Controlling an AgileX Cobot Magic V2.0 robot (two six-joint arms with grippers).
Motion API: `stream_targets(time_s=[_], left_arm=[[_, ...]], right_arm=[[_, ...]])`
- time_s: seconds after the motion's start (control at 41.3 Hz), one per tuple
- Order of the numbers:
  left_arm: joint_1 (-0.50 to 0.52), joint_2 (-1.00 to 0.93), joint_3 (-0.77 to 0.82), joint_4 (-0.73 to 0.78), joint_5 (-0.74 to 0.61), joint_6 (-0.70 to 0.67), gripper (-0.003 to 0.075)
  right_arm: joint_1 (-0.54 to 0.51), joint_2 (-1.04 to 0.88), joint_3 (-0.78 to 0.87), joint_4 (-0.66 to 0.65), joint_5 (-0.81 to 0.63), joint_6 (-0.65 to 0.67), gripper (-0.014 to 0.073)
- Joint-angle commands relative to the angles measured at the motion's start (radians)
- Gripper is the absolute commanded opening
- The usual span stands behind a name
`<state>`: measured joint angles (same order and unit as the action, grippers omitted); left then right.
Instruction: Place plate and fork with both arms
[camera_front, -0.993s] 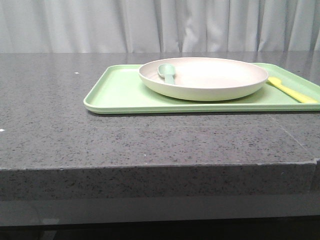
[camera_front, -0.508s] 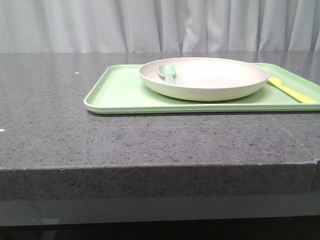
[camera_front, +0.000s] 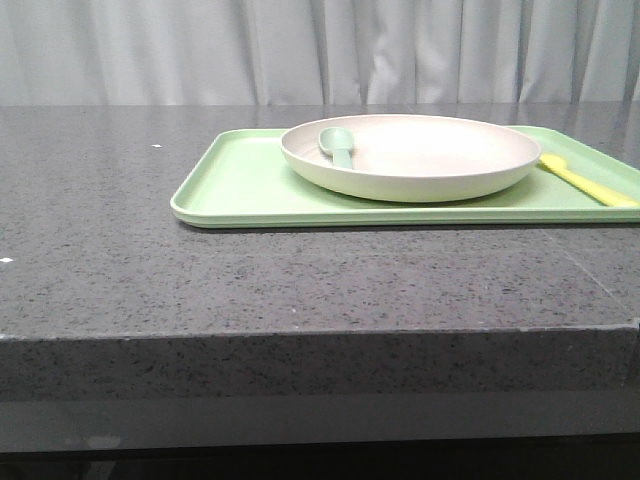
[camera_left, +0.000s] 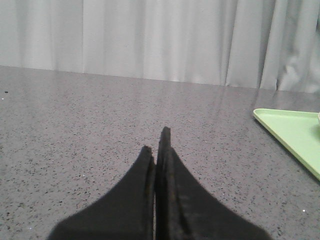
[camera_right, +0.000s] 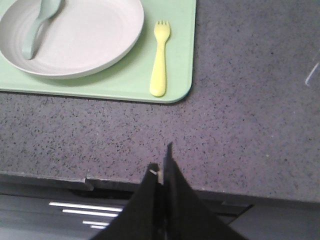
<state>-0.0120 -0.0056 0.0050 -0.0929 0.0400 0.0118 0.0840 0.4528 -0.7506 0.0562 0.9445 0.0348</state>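
Front view – tray: a flat light-green tray (camera_front: 240, 185) lay on the dark speckled stone table (camera_front: 300, 280), with pale curtains (camera_front: 300, 50) behind.
Front view – plate: the off-white plate (camera_front: 410, 157) sat on the tray, toward its right half.
Front view – spoon: a grey-green spoon (camera_front: 337, 146) rested inside the plate at its left side.
Front view – fork: the yellow fork (camera_front: 586, 181) lay on the tray just right of the plate.
Front view – arms: neither gripper showed here.
Left wrist view – left gripper: the left gripper (camera_left: 156, 142) hung over bare table, its black fingers pressed together, nothing between them.
Left wrist view – tray: only a corner of the tray (camera_left: 295, 132) showed, well apart from the fingers.
Right wrist view – right gripper: the right gripper (camera_right: 161, 162) was closed and empty, over the table's near edge.
Right wrist view – fork: the fork (camera_right: 160, 57) lay flat on the tray (camera_right: 100, 87), beside the plate (camera_right: 75, 35) and apart from it.
Right wrist view – spoon: the spoon (camera_right: 40, 25) lay in the plate.
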Motion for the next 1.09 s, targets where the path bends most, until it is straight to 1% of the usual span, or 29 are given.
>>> stream_targets(time_s=[0.0,0.194,0.291,0.412,0.533,0.702,1.065], left_arm=[[-0.009,-0.021,0.005,-0.007,-0.083,-0.004,-0.0018],[-0.009,-0.021,0.005,-0.007,-0.083,-0.004,-0.0018],[-0.009,-0.021,0.005,-0.007,-0.083,-0.004,-0.0018],[-0.009,-0.021,0.005,-0.007,-0.083,-0.004,-0.0018],[-0.009,-0.021,0.005,-0.007,-0.083,-0.004,-0.0018],[-0.009,-0.021,0.005,-0.007,-0.083,-0.004,-0.0018],[-0.009,-0.021,0.005,-0.007,-0.083,-0.004,-0.0018]], right_arm=[[-0.006,-0.086,0.075,-0.023,-0.181,-0.009,-0.0068],[-0.006,-0.296,0.392,-0.027,-0.571,-0.009,-0.0068],[-0.012,-0.400,0.539,-0.027,-0.736,-0.009,-0.0068],[-0.013,-0.485,0.684,-0.027,-0.879,-0.009,-0.0068],[-0.024,-0.477,0.776,-0.027,-0.998,-0.008,-0.0068],[-0.059,-0.481,0.773,-0.027,-0.971,-0.008,-0.0068],[-0.057,-0.481,0.773,-0.027,-0.970,-0.008,-0.0068]])
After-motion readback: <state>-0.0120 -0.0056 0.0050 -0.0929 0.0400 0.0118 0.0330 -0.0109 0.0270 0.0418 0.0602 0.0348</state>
